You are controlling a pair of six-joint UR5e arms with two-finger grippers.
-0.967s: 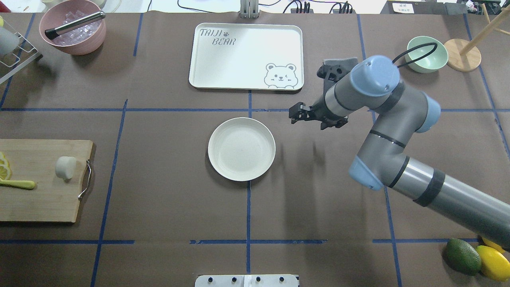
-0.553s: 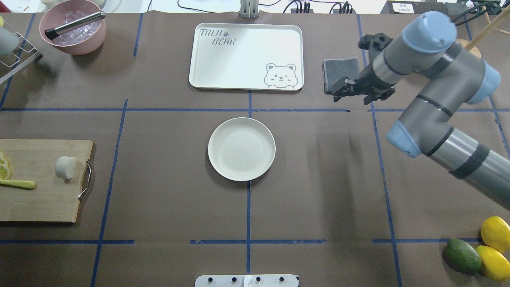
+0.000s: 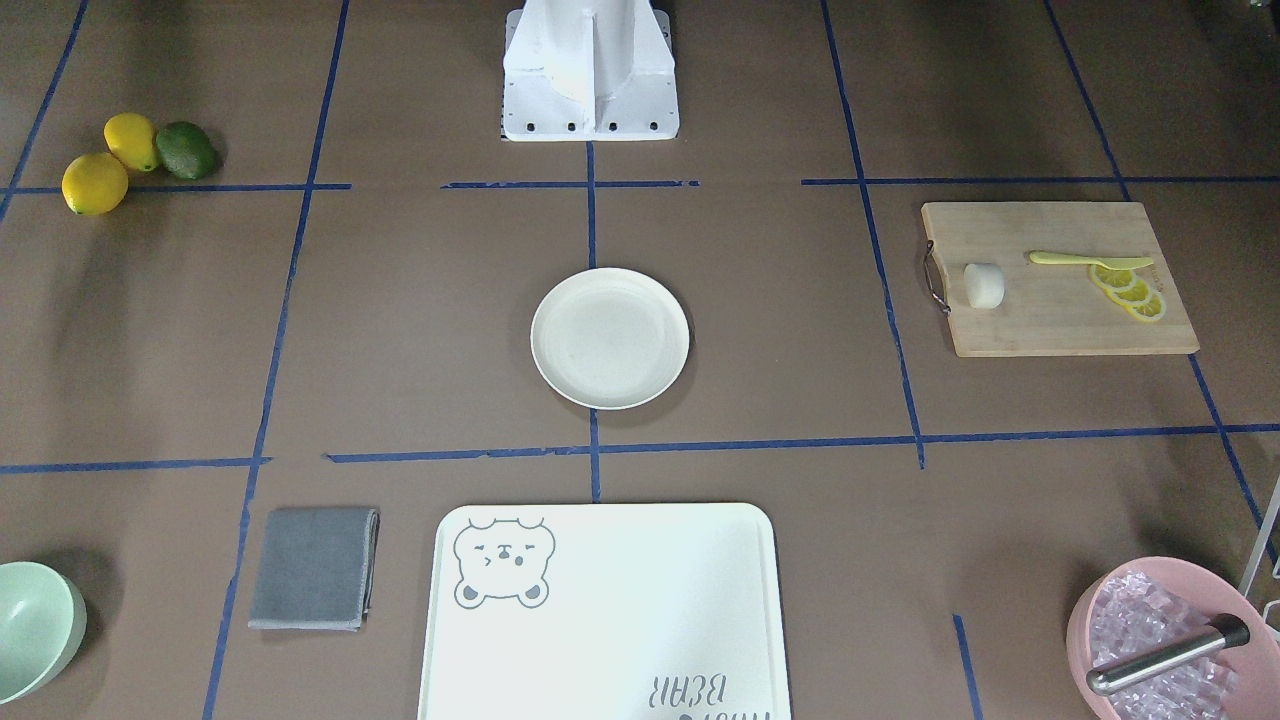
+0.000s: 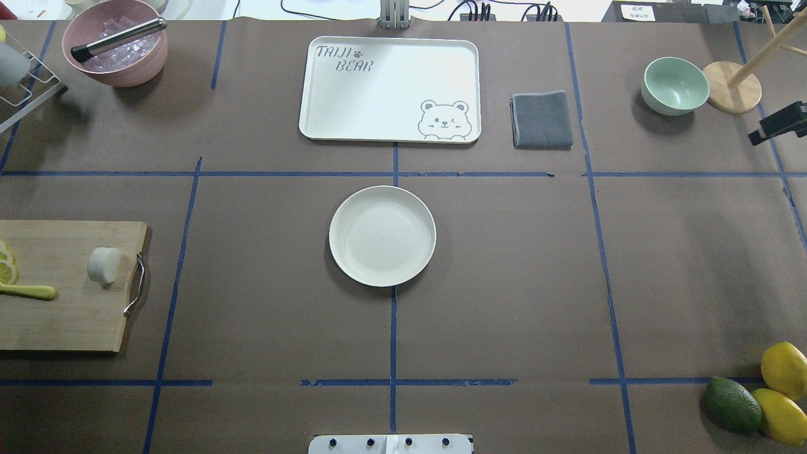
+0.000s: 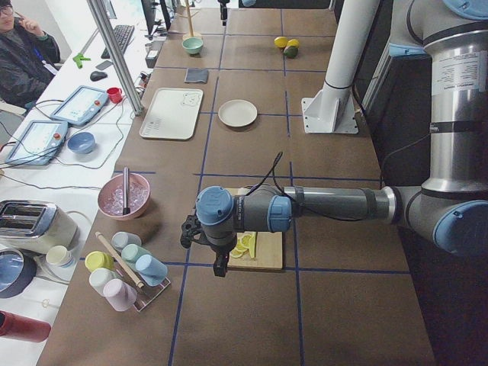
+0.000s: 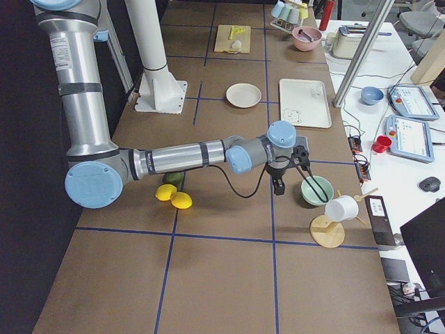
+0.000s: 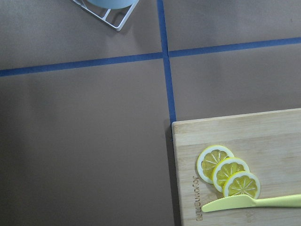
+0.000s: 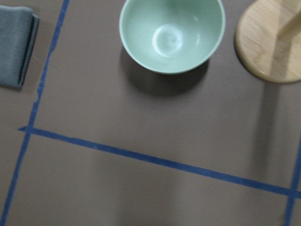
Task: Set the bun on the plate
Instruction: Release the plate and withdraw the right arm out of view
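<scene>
The white bun [image 4: 104, 265] [image 3: 983, 286] lies on a wooden cutting board [image 4: 69, 315] at the table's left side, next to lemon slices [image 7: 228, 171] and a yellow knife [image 7: 249, 203]. The cream plate [image 4: 382, 236] [image 3: 610, 338] sits at the table's middle with nothing on it. My left gripper [image 5: 219, 268] hangs above the cutting board's outer end, seen only from the side, but it is open. Only a black part of my right gripper [image 4: 780, 123] [image 6: 278, 186] shows at the far right near the green bowl; it is open.
A white bear tray [image 4: 389, 88], a grey cloth [image 4: 542, 120], a green bowl [image 4: 674, 85] and a wooden stand [image 4: 731, 87] line the far side. A pink bowl of ice [image 4: 115, 44] is far left. Lemons and an avocado [image 4: 756, 394] lie near right.
My right arm has swung away from beside the plate to the right edge, almost out of the overhead view. The grey cloth and green bowl now show fully.
</scene>
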